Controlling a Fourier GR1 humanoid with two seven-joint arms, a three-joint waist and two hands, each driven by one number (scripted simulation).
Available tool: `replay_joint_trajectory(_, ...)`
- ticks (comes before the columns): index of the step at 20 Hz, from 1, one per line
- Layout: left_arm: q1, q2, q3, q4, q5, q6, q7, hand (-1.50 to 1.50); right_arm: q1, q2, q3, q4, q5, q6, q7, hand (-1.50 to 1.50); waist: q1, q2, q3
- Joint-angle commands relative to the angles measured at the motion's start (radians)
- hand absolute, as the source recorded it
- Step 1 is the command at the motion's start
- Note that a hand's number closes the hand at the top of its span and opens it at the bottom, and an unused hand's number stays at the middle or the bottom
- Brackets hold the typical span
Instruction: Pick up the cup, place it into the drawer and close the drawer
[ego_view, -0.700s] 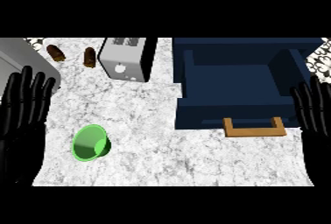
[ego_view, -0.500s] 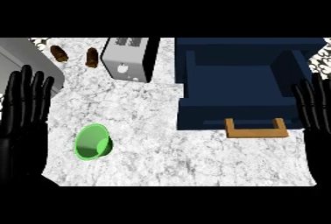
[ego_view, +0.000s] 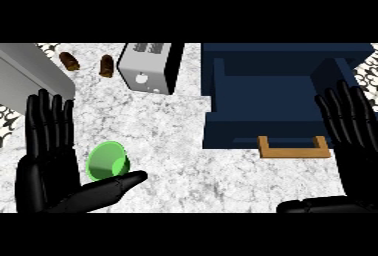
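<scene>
Now at the pick-up stage: the left hand (ego_view: 52, 165), fingers straight and thumb spread, sits just beside the green cup (ego_view: 108, 161), which lies tipped on the marble counter (ego_view: 184, 150), ungrasped. The right hand (ego_view: 351, 130) rests open at the right edge, next to the open navy drawer (ego_view: 258, 85) with its wooden handle (ego_view: 293, 148). The next move, by all appearances, calls for curling the left fingers round the cup.

Cup (ego_view: 108, 161) on counter (ego_view: 184, 150) left; drawer (ego_view: 277, 95) right; toaster (ego_view: 151, 67) behind.
</scene>
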Motion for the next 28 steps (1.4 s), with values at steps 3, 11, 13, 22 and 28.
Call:
replay_joint_trajectory(3, -0.062, -0.002, -0.006, 0.060, 0.008, 0.075, 0.007, -1.50, -0.013, -0.014, -0.038, -0.024, -0.045, 0.023, 0.051, -1.50, -0.001, 0.000, 0.000)
replay_joint_trajectory(11, -0.073, -0.002, -0.004, 0.041, -0.004, 0.090, 0.054, -1.50, -0.031, 0.012, -0.019, 0.012, -0.012, 0.018, 0.009, -1.50, 0.000, -0.001, 0.000)
replay_joint_trajectory(13, -0.113, -0.001, 0.021, 0.087, 0.001, 0.080, 0.065, -1.50, -0.087, 0.064, 0.044, 0.032, 0.053, -0.050, 0.036, -1.50, 0.001, 0.000, 0.000)
replay_joint_trajectory(22, 0.057, -0.001, -0.026, 0.124, 0.053, 0.105, -0.093, -1.50, -0.131, 0.023, -0.032, 0.133, 0.014, 0.002, -0.024, -1.50, 0.003, 0.000, 0.000)
replay_joint_trajectory(28, 0.100, -0.002, 0.016, 0.194, 0.116, 0.102, -0.141, -1.50, -0.083, -0.013, -0.076, -0.011, -0.040, 0.009, 0.079, -1.50, 0.000, -0.001, 0.000)
